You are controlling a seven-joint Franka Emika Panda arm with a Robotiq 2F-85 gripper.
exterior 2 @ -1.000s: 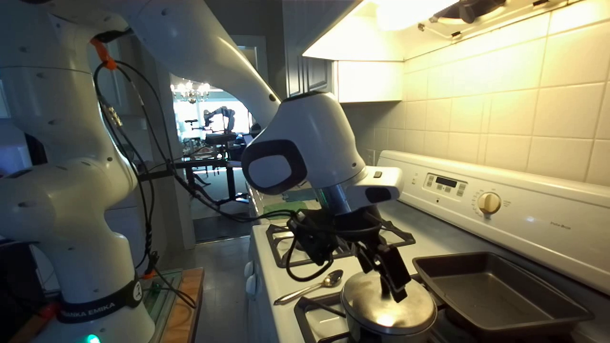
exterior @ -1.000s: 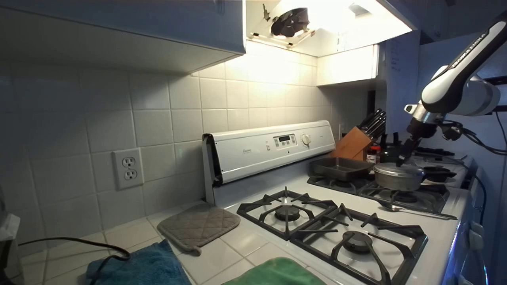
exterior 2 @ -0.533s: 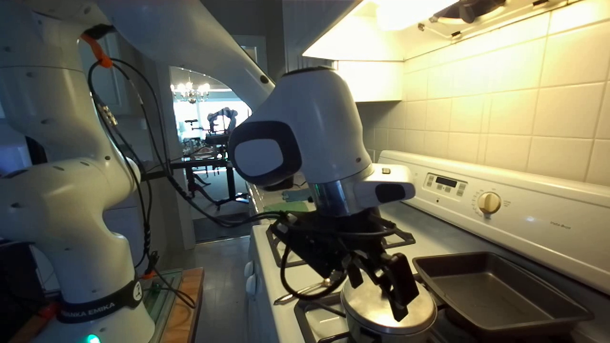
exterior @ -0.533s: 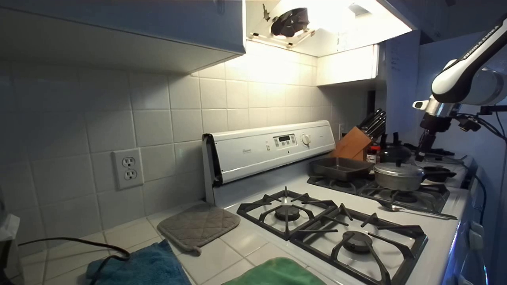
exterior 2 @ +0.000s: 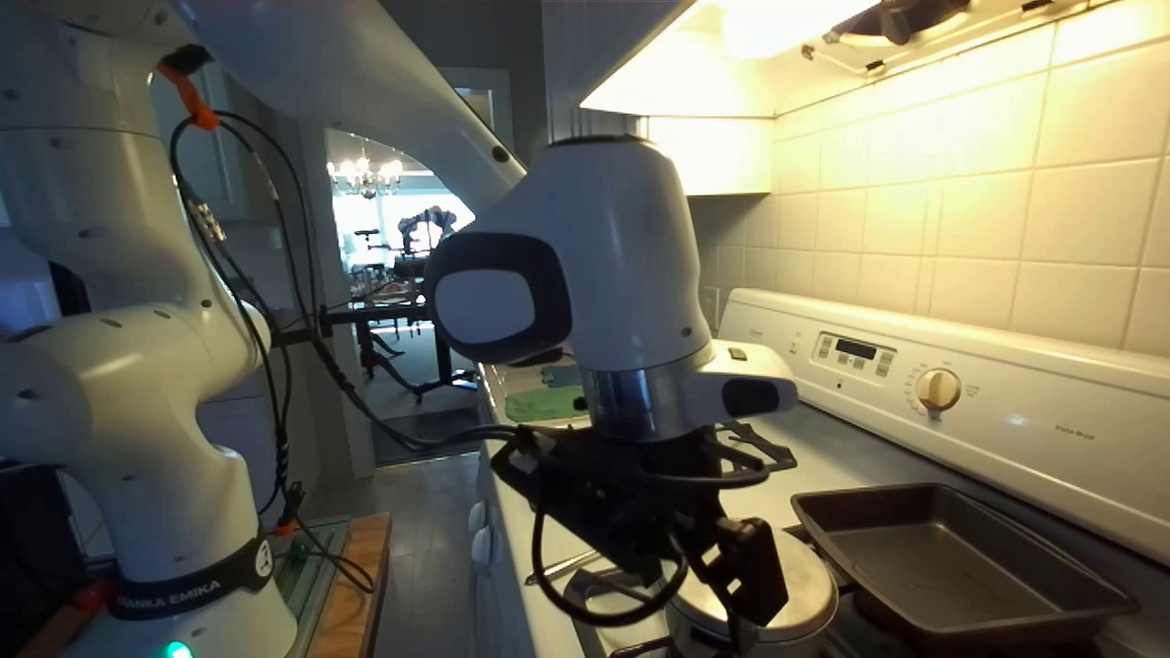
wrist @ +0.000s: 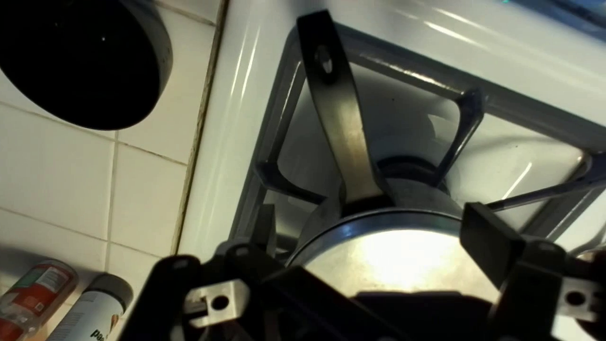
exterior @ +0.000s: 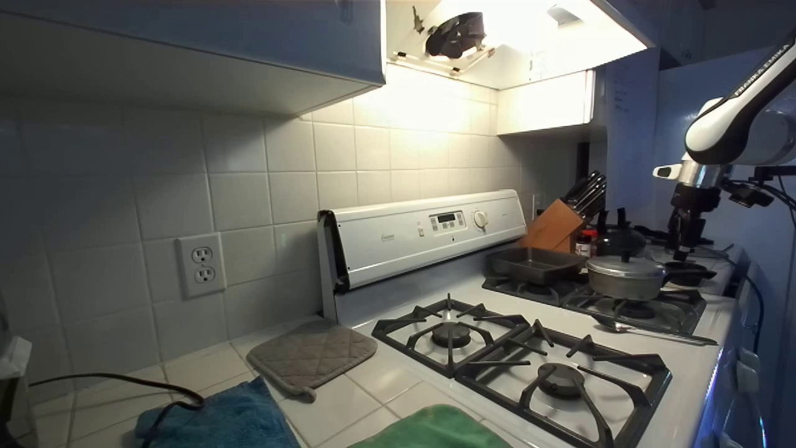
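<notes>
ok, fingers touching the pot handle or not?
Apart. The wrist view shows it: the fingers stand open, one off to each side of the pot handle, with the pot visible in both gaps.

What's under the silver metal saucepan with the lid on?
Below the silver metal saucepan: a black metal burner grate, the edge of a dark round burner, and glossy white stovetop. The burner's middle can't be seen; the saucepan covers it.
</notes>
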